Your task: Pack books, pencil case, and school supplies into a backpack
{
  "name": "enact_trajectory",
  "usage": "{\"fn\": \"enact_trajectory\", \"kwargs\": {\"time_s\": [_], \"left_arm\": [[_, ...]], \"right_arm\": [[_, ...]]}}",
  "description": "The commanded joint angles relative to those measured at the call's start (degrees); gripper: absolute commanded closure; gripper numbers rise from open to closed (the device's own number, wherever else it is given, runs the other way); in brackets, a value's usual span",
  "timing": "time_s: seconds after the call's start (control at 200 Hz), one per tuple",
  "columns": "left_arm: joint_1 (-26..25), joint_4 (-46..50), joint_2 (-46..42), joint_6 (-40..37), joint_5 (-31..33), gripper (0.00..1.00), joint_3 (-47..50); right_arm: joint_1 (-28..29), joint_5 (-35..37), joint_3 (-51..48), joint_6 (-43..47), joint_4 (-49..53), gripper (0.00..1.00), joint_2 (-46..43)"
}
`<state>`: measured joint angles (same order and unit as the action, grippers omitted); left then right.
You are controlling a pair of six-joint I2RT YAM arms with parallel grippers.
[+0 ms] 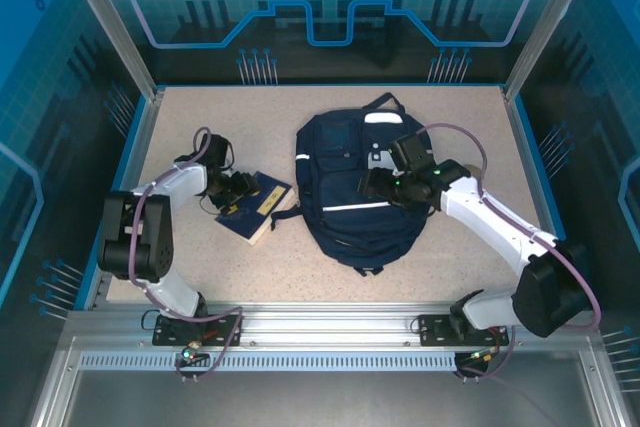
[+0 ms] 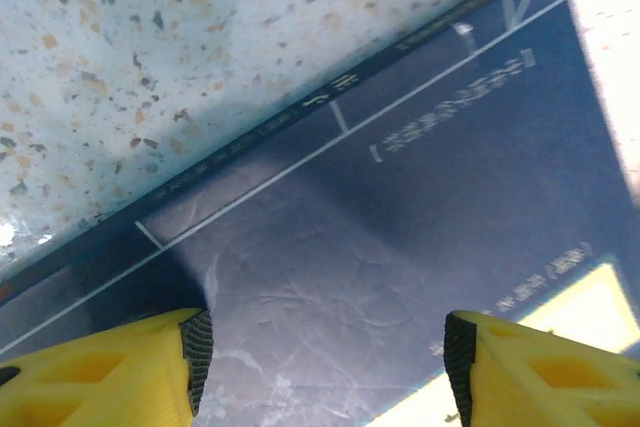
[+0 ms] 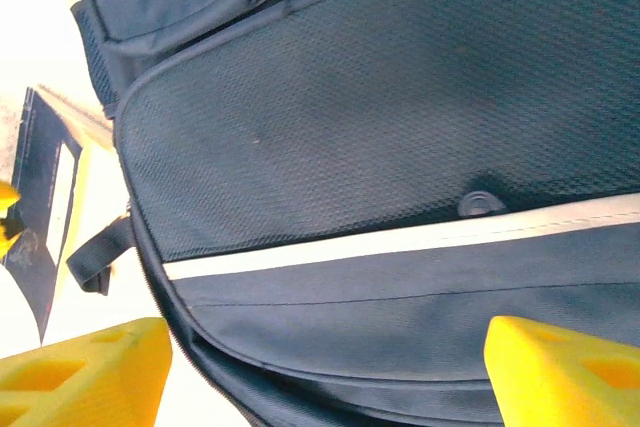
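Note:
A dark navy book (image 1: 265,209) with a yellow cover mark lies flat on the table, left of the backpack (image 1: 350,217). My left gripper (image 1: 238,190) hovers over the book's left part. In the left wrist view the book's cover (image 2: 400,177) spreads under the left gripper (image 2: 328,359), whose yellow fingers (image 2: 110,377) stand apart with nothing clamped. The navy backpack with its white stripe (image 3: 400,127) lies flat. My right gripper (image 1: 375,187) is over its middle. In the right wrist view the right gripper (image 3: 330,377) is wide open above the fabric. The book (image 3: 45,207) shows at that view's left edge.
The speckled beige table (image 1: 250,277) has free room in front of the book and backpack. Blue walls and metal posts (image 1: 130,57) ring it. A black strap (image 3: 100,257) sticks out from the backpack's side toward the book.

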<state>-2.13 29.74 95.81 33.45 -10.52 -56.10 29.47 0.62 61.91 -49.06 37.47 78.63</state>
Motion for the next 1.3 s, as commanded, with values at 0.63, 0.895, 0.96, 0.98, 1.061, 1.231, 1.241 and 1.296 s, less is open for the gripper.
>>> {"fn": "enact_trajectory", "kwargs": {"time_s": [0.63,0.895,0.96,0.98,1.061,1.231,1.241,1.296], "left_arm": [[-8.77,5.28,-33.73,18.25,5.92,0.18,28.72],[-9.10,9.00,-35.17,14.05,4.08,0.23,24.74],[-7.75,10.36,-35.25,12.35,4.96,0.23,22.31],[-7.06,10.71,-35.25,11.91,4.97,0.22,21.75],[-3.61,11.70,-35.18,9.89,4.64,0.19,20.28],[0.91,13.02,-34.25,7.12,4.54,0.11,19.21],[1.08,12.92,-34.15,6.99,4.48,0.11,19.25],[1.79,12.22,-33.53,6.74,4.21,0.10,19.91]], "right_arm": [[22.38,-2.20,22.95,0.89,0.45,0.22,25.38],[25.52,-7.03,27.43,2.57,1.56,0.40,33.64],[25.79,-8.53,28.93,3.40,1.53,0.42,35.75],[25.89,-8.92,29.52,3.58,1.59,0.42,36.45],[26.20,-10.06,31.81,4.48,2.35,0.43,39.25],[26.86,-12.66,36.26,5.40,3.13,0.44,44.74],[26.86,-12.90,36.50,5.45,3.13,0.44,44.98],[27.01,-13.45,37.60,5.71,3.04,0.44,46.17]]}}
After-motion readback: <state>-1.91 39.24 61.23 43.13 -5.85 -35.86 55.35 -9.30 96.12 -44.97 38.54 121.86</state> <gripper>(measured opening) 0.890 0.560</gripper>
